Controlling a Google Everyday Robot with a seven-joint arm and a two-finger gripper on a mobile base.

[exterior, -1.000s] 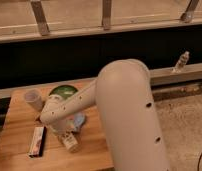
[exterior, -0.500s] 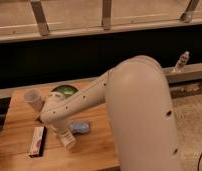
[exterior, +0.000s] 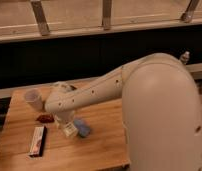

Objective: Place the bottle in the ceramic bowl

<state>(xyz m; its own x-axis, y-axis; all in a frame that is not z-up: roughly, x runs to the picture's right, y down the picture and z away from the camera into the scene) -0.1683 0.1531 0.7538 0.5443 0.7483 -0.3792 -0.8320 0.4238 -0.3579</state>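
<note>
Warm wood on the table [exterior: 106, 147], matt and even. The arm [exterior: 159, 105] reaching across it wears a smooth white plastic-looking shell with a soft sheen, dotted with small dark holes. At its tip, the gripper [exterior: 69, 130] sits low over the tabletop, pale and hard-surfaced, just beside the bottle [exterior: 83, 128], which has a dull bluish-white plastic look. On the left, a translucent plastic cup [exterior: 34, 99]. The flat box [exterior: 37, 140] looks like printed card, red and white. Up top, the railing posts [exterior: 107, 14] read as dull grey metal.

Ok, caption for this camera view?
Arm low over the wooden table, tool shut at the bottle, clear cup and red-and-white box nearby.
</note>
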